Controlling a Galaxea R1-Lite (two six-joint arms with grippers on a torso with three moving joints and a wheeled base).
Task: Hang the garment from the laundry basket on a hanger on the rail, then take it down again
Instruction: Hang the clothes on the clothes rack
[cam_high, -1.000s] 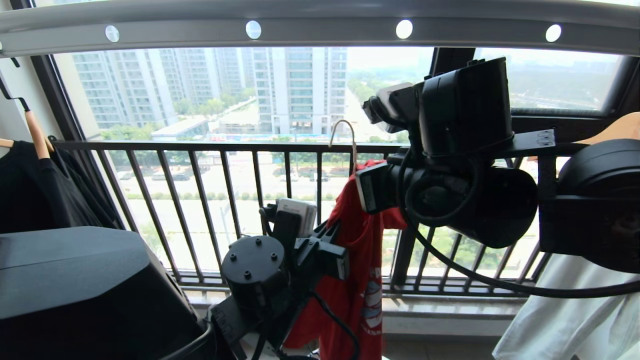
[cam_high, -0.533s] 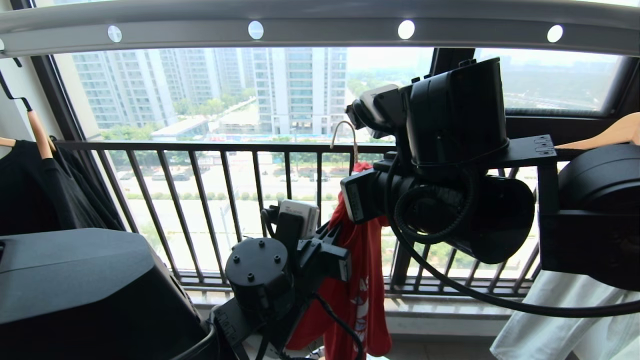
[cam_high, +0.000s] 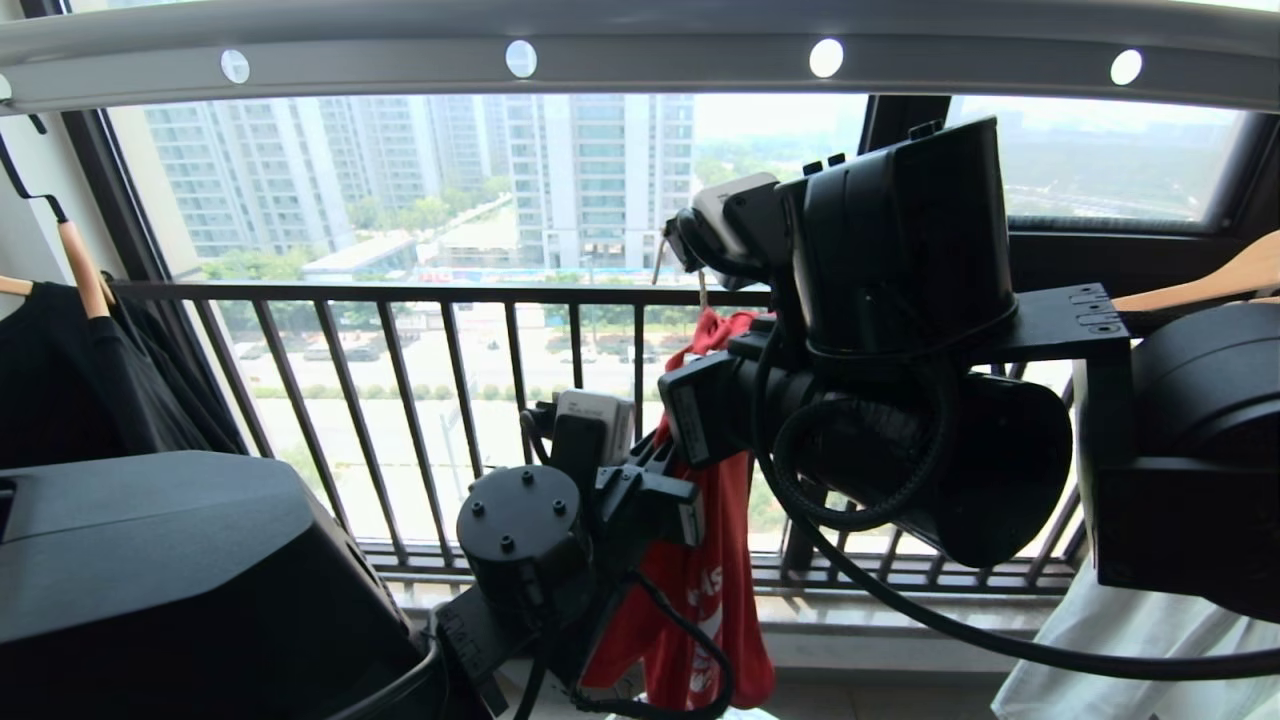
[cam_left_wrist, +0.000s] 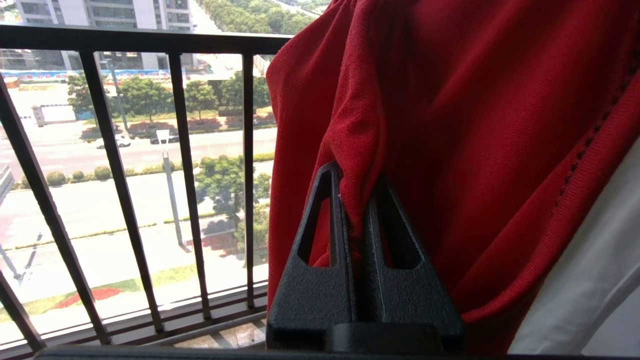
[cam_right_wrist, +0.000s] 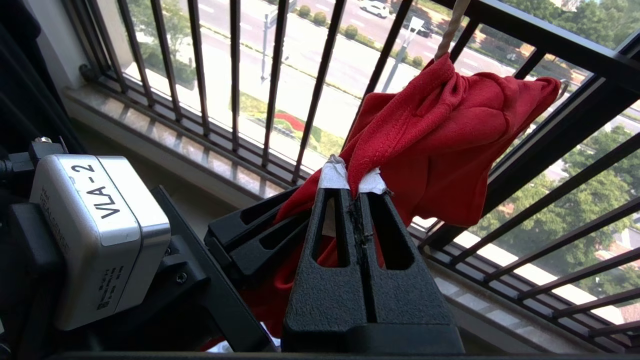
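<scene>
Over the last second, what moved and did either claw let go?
The right claw has swung toward the robot's left, carrying the red T-shirt and hanger with it; the hook now sits mostly behind the arm. No release: both claws stay shut on the shirt, left claw barely shifted. The rail is unchanged.

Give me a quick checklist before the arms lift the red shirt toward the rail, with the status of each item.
1. Left claw shut on the red T-shirt: ok.
2. Right claw shut on the shirt near its bunched top: ok.
3. Hanger inside the shirt: ok, its stem rises out of the collar.
4. Hanger hook on the rail: not ok, it sits well below.
5. Shirt spread evenly on hanger: not ok, bunched.
6. Free hole on rail overhead: ok.
</scene>
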